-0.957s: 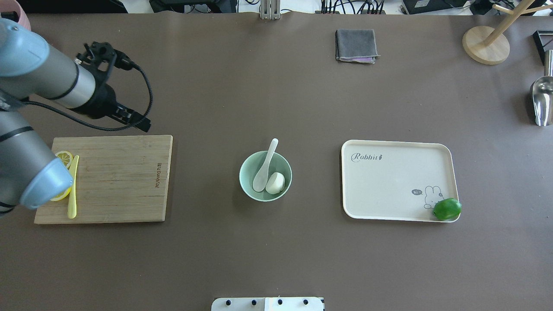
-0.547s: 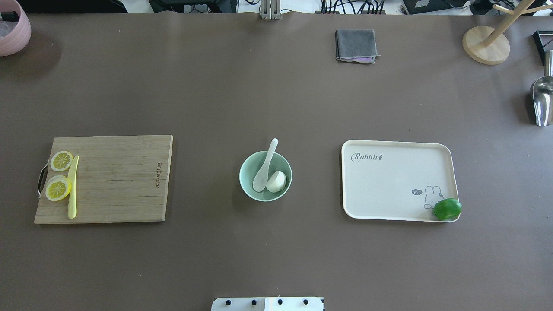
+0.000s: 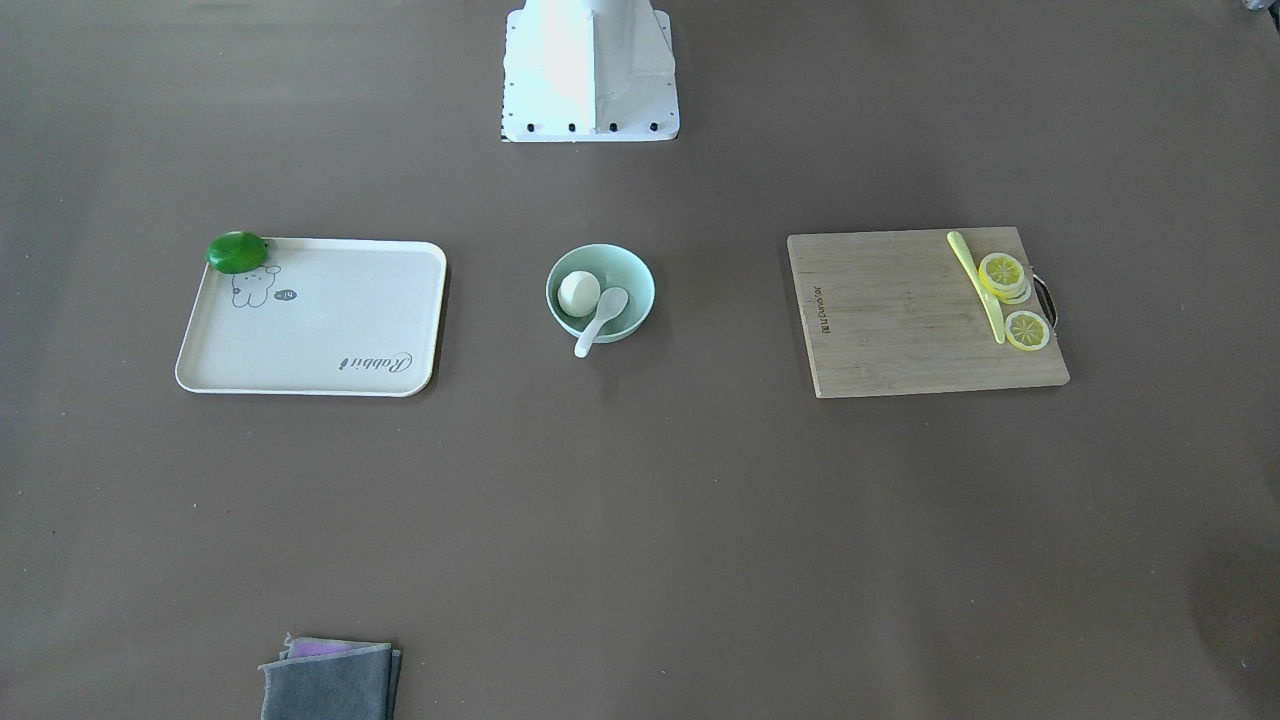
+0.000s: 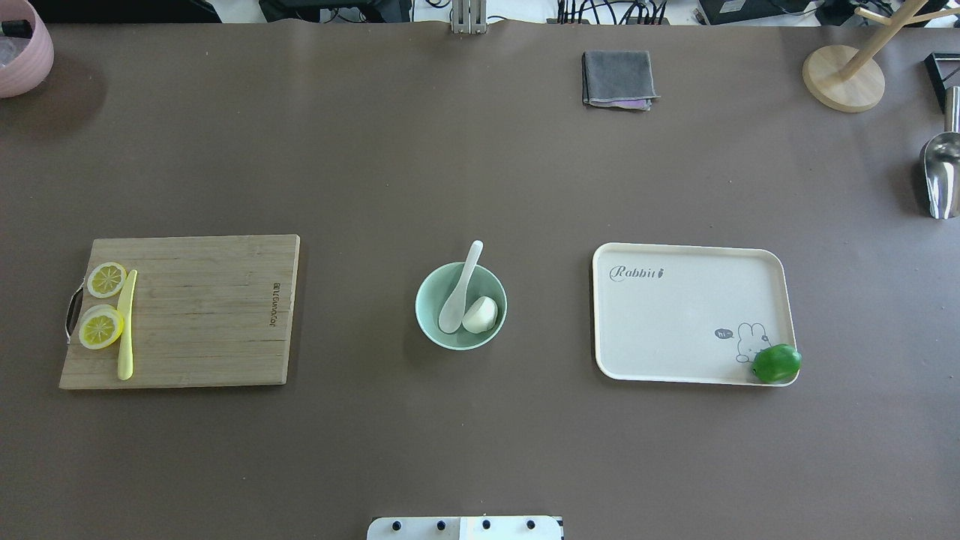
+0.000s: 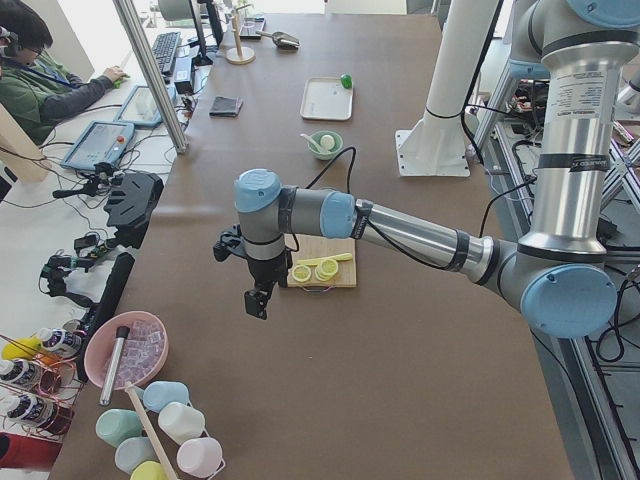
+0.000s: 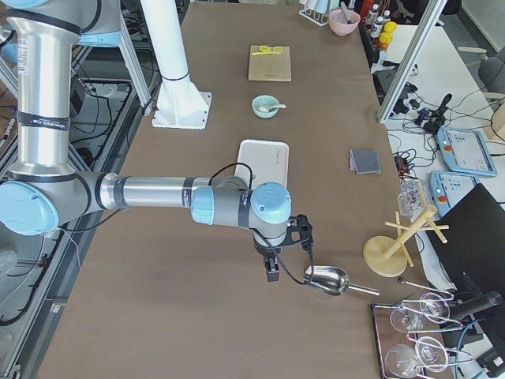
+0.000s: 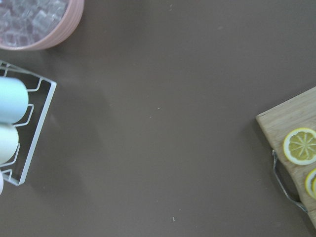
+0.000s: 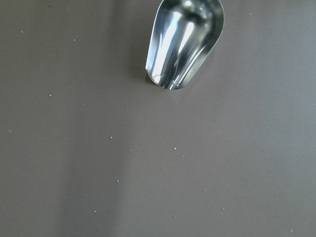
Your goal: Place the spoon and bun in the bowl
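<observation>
The pale mint-green bowl [image 4: 421, 307] stands at the table's middle. The white spoon [image 4: 459, 292] lies in it with its scoop down and its handle leaning over the far rim. The white bun [image 4: 480, 315] lies in the bowl beside the scoop. They also show in the front view: bowl [image 3: 636, 277], spoon [image 3: 598, 318], bun [image 3: 579, 293]. My left gripper [image 5: 258, 300] hangs over the table beyond the cutting board's end, far from the bowl. My right gripper [image 6: 272, 272] hangs near a metal scoop. Both show only in side views, so I cannot tell whether they are open or shut.
A wooden cutting board [image 4: 202, 311] with lemon slices [image 4: 101, 328] and a yellow-green knife [image 4: 126, 324] lies left of the bowl. A cream tray [image 4: 675, 315] with a green lime [image 4: 776, 363] lies on the right. A grey cloth [image 4: 618, 78], metal scoop [image 4: 941, 176] and pink bowl [image 4: 22, 49] lie at the edges.
My left arm has drawn back out of the overhead view, uncovering the lemon slices and the pink bowl. Bowl, spoon and bun have not moved.
</observation>
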`<action>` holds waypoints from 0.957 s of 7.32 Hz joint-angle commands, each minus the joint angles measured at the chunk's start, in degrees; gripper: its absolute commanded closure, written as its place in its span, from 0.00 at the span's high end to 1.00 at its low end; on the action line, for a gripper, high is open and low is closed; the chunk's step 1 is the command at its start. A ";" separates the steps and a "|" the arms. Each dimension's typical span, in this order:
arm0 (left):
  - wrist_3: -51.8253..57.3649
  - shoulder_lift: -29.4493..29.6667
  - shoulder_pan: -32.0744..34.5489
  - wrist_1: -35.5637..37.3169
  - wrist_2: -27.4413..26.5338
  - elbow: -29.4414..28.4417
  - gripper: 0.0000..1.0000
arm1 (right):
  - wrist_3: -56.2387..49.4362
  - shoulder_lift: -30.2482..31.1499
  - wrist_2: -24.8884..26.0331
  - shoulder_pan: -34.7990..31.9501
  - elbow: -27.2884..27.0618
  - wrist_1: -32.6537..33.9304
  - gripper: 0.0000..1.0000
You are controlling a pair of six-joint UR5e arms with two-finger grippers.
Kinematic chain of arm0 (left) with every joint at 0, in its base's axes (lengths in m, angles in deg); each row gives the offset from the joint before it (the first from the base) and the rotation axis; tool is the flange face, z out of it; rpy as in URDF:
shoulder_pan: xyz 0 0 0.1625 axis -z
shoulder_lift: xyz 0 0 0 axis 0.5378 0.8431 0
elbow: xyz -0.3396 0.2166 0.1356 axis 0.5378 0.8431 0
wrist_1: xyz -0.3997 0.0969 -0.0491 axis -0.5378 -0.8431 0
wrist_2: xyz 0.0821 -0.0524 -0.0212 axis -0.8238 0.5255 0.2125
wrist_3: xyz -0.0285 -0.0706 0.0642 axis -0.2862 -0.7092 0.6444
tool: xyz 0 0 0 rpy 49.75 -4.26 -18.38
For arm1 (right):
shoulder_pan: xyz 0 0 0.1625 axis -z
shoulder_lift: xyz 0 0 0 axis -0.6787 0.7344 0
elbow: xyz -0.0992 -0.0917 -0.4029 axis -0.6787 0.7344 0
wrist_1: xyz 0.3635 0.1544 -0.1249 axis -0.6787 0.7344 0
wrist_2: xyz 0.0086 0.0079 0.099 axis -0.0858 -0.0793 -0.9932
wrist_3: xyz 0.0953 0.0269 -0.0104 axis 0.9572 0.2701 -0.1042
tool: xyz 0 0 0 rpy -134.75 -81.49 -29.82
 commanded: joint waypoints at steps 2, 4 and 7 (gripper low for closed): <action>-0.67 -5.31 0.79 -4.16 2.80 -0.58 0.98 | 5.72 -0.13 0.42 2.50 -1.08 0.06 1.00; -5.75 -5.86 0.62 -5.68 6.51 -0.67 0.98 | 5.37 -0.04 0.33 3.11 -0.82 -0.29 1.00; -5.42 -5.60 0.70 -5.51 5.55 0.82 0.98 | 5.01 -0.04 0.15 3.55 -0.82 -0.38 1.00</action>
